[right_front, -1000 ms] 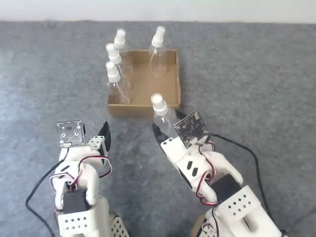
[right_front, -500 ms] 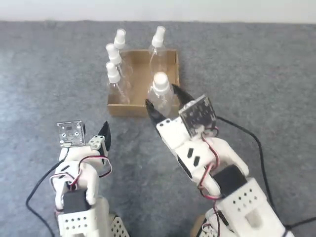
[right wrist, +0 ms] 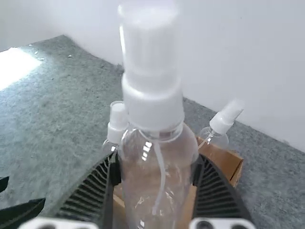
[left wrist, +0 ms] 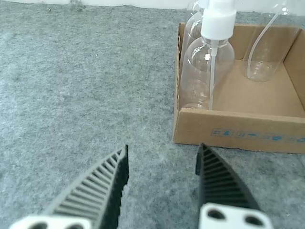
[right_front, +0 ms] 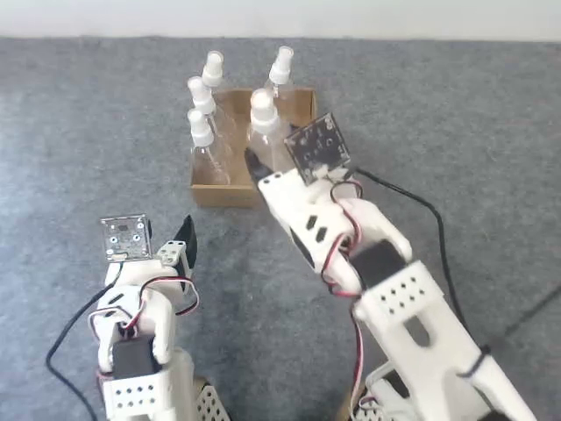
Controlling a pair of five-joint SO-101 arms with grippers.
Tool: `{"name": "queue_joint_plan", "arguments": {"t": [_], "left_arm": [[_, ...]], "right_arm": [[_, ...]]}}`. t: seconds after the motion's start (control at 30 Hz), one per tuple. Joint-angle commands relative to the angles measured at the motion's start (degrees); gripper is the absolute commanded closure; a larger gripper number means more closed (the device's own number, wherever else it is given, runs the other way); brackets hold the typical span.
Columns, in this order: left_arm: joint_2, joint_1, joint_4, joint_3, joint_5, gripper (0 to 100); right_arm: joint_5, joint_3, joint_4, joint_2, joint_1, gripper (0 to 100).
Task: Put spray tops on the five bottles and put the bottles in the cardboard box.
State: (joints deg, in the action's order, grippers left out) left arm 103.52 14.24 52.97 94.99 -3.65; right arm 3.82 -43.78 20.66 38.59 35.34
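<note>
My right gripper (right_front: 273, 160) is shut on a clear bottle (right_front: 266, 140) with a white spray top (right_front: 262, 105), holding it upright over the near right part of the cardboard box (right_front: 305, 103). The same bottle (right wrist: 155, 176) sits between the right gripper's (right wrist: 155, 164) ribbed fingers. Three capped bottles (right_front: 202, 132) stand along the box's left side and one (right_front: 280, 68) at its back right. My left gripper (left wrist: 162, 164) is open with nothing in it, low over the carpet in front of the box (left wrist: 238, 129), near its left corner.
Grey carpet (right_front: 456, 132) lies all around the box, open to the left and right. A black cable (right_front: 421, 206) trails from the right arm. A white wall (right wrist: 228, 43) rises behind the carpet's far edge.
The right arm has carried the bottle forward and up, from just in front of the box to over it. The left arm has not moved.
</note>
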Motion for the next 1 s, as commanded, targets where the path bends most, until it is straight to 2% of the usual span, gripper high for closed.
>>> {"name": "queue_joint_plan", "arguments": {"t": [0.0,0.37,0.6,0.97], "left_arm": [[0.88,-0.09,-1.76,-0.57,0.35,78],[0.88,-0.09,-1.76,-0.57,0.35,78],[0.88,-0.09,-1.76,-0.57,0.35,78],[0.88,-0.09,-1.76,-0.57,0.35,78]], "right_arm": [[0.26,4.40,-6.55,-3.21,-2.15,92.3],[0.18,4.40,-18.15,-15.16,-2.95,92.3],[-7.12,4.40,-23.60,-20.97,-6.37,92.3],[-7.12,4.48,-30.46,-31.96,-6.29,92.3]]}}
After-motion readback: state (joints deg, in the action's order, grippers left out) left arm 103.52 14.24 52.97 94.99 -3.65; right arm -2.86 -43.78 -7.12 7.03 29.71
